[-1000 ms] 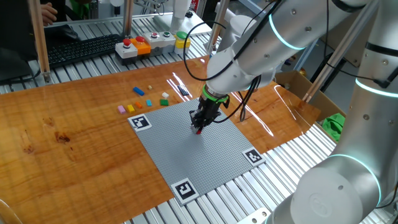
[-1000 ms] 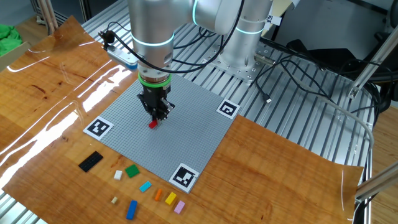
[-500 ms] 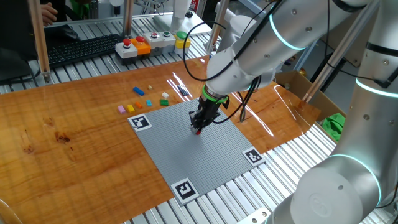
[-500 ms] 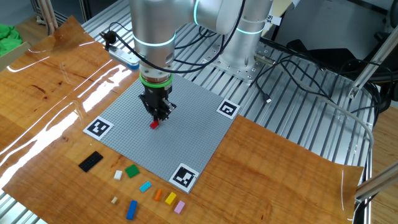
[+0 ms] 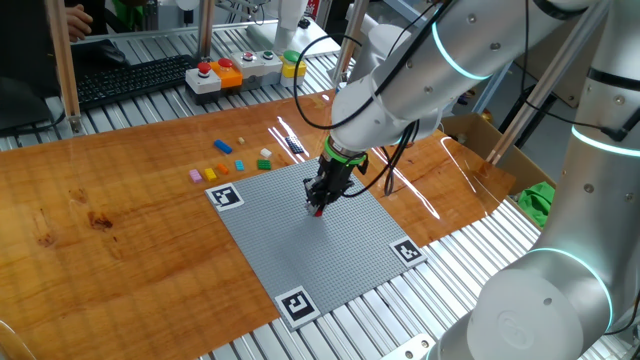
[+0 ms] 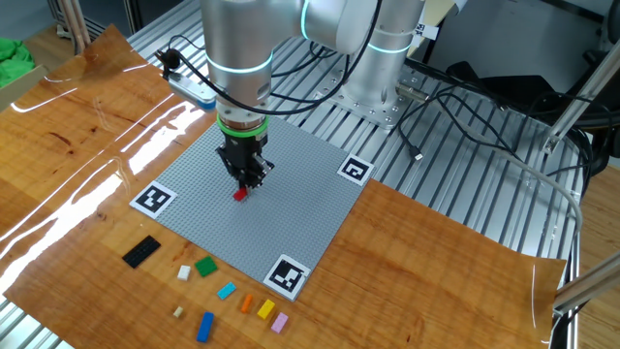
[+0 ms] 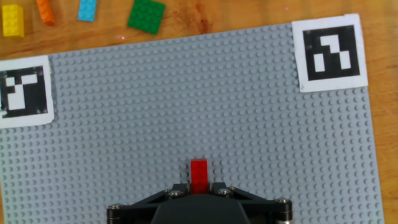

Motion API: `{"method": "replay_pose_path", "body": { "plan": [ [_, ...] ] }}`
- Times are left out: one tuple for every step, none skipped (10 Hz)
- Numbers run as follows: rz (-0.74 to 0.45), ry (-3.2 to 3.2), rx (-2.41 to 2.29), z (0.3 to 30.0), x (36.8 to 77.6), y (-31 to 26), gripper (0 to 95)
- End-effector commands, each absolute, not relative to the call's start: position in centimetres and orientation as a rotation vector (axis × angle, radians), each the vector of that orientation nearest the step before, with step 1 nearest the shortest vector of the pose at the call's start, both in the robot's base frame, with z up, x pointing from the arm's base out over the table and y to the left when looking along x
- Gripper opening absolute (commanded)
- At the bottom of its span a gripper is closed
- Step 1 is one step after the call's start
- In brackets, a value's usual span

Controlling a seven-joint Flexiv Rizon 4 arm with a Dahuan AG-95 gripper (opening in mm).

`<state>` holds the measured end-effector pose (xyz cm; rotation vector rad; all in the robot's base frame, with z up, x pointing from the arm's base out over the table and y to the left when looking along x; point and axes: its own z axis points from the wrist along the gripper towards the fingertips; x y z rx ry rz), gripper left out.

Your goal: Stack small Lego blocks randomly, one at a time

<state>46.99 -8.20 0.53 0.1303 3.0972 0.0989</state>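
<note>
My gripper [image 5: 320,204] is low over the middle of the grey baseplate [image 5: 300,250], shut on a small red Lego block [image 5: 318,211]. In the other fixed view the red block [image 6: 239,194] sits at the fingertips, touching or just above the plate [image 6: 300,194]. In the hand view the block [image 7: 199,173] sticks out between the jaws of the gripper [image 7: 199,188]. Loose small blocks lie on the wood beside the plate: green [image 6: 204,266], cyan [image 6: 227,290], orange [image 6: 246,303], yellow [image 6: 265,309], pink [image 6: 281,321], blue [image 6: 205,326], tan [image 6: 178,311].
A flat black piece [image 6: 141,251] and a small white block [image 6: 184,273] lie near the loose blocks. Button boxes [image 5: 218,76] and a keyboard [image 5: 130,80] stand behind the table. Marker squares [image 7: 329,53] sit on the plate's corners. A cardboard box [image 5: 480,135] stands at the right.
The gripper with the red block has not moved; nothing has visibly changed.
</note>
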Motion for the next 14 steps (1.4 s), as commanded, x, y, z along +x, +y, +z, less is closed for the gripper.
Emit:
{"method": "replay_pose_path", "body": {
  "plan": [
    [0.108, 3.101, 0.107, 0.57, 46.99, -8.18, 0.0],
    [0.109, 3.101, 0.102, 0.47, 46.95, -8.21, 0.0],
    [0.109, 3.100, 0.100, 0.46, 46.86, -8.23, 0.0],
    [0.111, 3.101, 0.099, 0.50, 46.79, -8.24, 0.0],
    [0.108, 3.104, 0.098, 0.76, 46.77, -8.20, 0.0],
    [0.107, 3.108, 0.094, 0.83, 46.71, -8.21, 0.0],
    [0.106, 3.109, 0.088, 0.70, 46.57, -8.30, 0.0],
    [0.107, 3.108, 0.086, 0.66, 46.47, -8.34, 0.0],
    [0.106, 3.108, 0.084, 0.66, 46.46, -8.34, 0.0],
    [0.106, 3.108, 0.084, 0.63, 46.32, -8.40, 0.0],
    [0.107, 3.108, 0.084, 0.62, 46.29, -8.41, 0.0],
    [0.107, 3.108, 0.090, 0.62, 46.28, -8.42, 19.0],
    [0.103, 3.107, 0.104, 0.61, 46.27, -8.42, 19.0],
    [0.103, 3.107, 0.107, 0.59, 46.27, -8.43, 38.0]
  ]
}}
